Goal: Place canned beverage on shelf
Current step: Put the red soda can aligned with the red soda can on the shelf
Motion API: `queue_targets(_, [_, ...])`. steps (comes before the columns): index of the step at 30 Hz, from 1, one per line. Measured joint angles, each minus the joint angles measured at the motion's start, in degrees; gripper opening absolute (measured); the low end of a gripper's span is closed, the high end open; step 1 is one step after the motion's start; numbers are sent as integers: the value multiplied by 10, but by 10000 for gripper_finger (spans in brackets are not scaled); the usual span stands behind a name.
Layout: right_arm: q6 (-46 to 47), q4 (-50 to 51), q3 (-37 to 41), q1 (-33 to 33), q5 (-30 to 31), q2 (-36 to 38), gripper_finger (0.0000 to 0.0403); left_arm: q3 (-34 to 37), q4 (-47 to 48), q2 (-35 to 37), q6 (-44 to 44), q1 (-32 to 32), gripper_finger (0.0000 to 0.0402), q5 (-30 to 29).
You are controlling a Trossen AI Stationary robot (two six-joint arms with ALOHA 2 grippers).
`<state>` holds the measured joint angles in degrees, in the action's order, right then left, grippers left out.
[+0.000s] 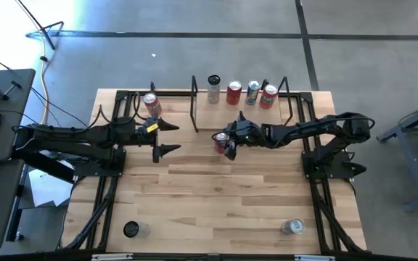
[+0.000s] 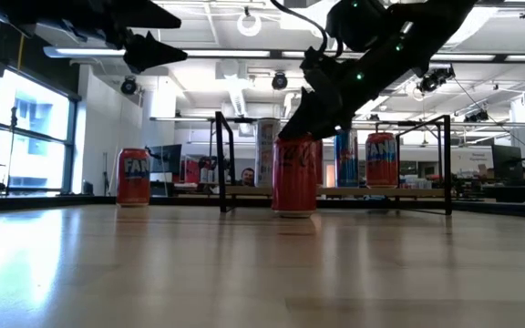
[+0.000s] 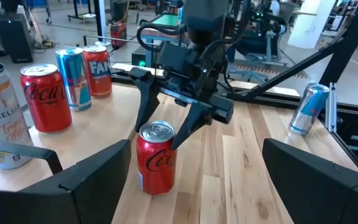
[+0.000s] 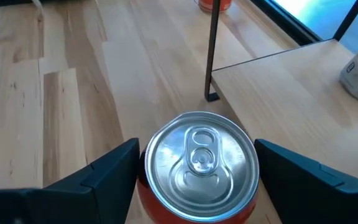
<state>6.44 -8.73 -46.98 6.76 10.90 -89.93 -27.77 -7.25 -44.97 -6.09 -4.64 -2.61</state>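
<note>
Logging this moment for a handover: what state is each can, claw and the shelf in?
Red cola can: upright on the table, sealed, between the right claw's fingers.
Right claw: open around that can.
Left claw: open, empty.
Shelf: four cans standing on it.
Orange can: upright, beside the shelf.

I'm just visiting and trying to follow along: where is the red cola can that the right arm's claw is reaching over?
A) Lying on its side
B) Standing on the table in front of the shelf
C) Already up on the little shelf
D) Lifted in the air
B. The red cola can stands upright on the table, in front of the shelf, with the right gripper straddling its top.
</note>
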Motion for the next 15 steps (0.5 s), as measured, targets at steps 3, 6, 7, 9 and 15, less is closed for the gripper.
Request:
queue_targets(3, [-3,-2,-1,0,-2,-3,284,0,0,0,-9,0,355,0])
queue_targets(6, [-11,-3,-1,0,-4,-3,260,0,2,0,-13,0,355,0])
queue_targets(7, [-14,-4,-1,0,-4,-3,252,0,3,0,-13,0,355,0])
queue_targets(9, [-19,-3,-1,0,-4,-3,243,0,4,0,-13,0,355,0])
queue_targets(15, [-48,29,3,0,-22,34,238,0,6,0,-13,0,355,0])
